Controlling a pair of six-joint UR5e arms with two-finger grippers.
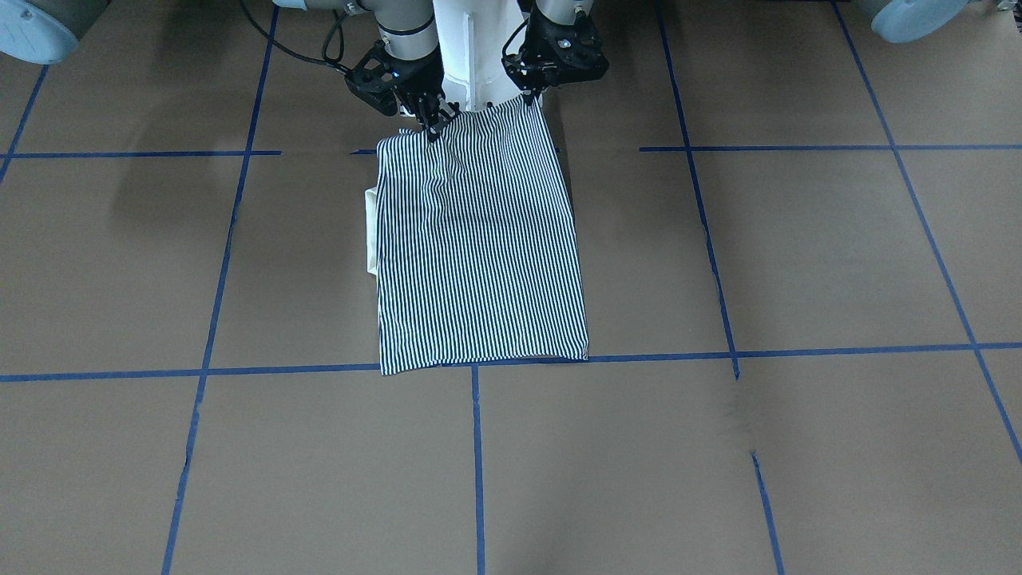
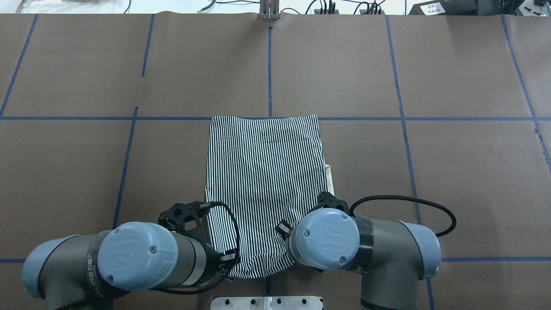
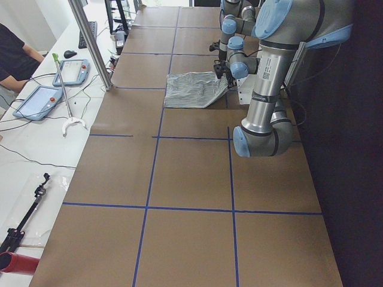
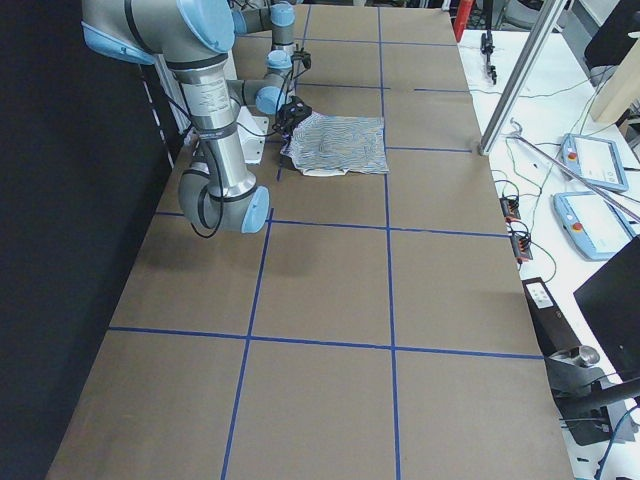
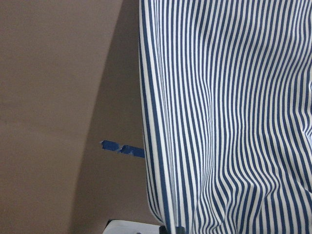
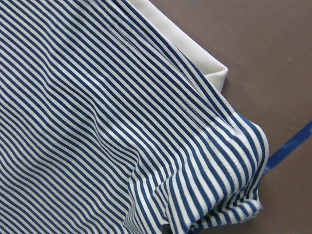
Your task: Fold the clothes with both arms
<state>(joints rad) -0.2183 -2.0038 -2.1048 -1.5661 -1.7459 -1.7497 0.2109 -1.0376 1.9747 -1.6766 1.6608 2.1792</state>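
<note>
Shirt [image 1: 479,247] lies at the robot-side edge of the brown, blue-taped table [image 1: 798,255]. Left gripper [image 1: 532,97] and right gripper [image 1: 433,126] pinch its near corners. A white bench [image 3: 36,149] runs alongside.

1. A "UR" logo is moulded into the left joint cap [image 2: 137,254], the light-blue one on the left arm [image 2: 64,271], in the overhead view.
2. The same "UR" logo stands on the right joint cap [image 2: 329,234] of the right arm [image 2: 387,245].
3. A black band [image 2: 92,275] around the left arm, beside its cap, carries pale lettering that is only partly in view and cannot be read for certain.
4. A sticker [image 3: 266,69] on the left arm's grey tube bears print too small to read.
5. A second sticker [image 4: 208,100] on the right arm's tube is equally illegible.
6. A white label [image 2: 431,7] beyond the counter's far edge is too small to read.
</note>
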